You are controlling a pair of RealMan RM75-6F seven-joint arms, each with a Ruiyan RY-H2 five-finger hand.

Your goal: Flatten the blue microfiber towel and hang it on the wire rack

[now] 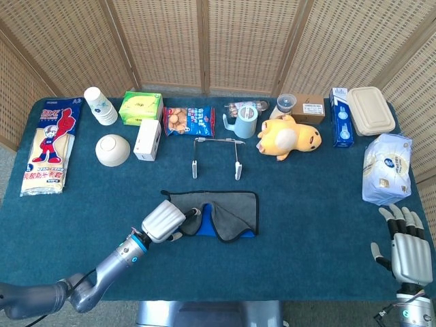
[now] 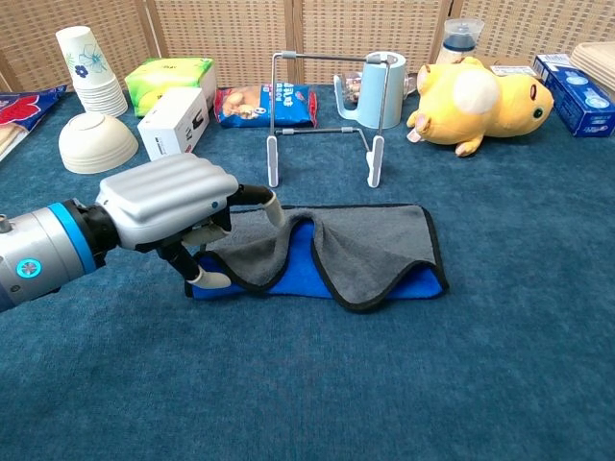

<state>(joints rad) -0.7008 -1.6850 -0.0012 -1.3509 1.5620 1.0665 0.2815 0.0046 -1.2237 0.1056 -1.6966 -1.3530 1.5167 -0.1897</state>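
Fingers [image 2: 272, 205] of the left hand [image 2: 171, 199] pinch the crumpled towel [image 2: 370, 254], grey folds over blue.

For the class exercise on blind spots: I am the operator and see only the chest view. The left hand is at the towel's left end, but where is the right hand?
Observer: The right hand shows only in the head view, at the near right corner of the table, far from the blue microfiber towel.
Operator: Is it holding anything?
Observer: No, it holds nothing and its fingers are apart.
Operator: Is anything near it that I cannot see?
Observer: A white tissue pack lies just beyond it, by the table's right edge.
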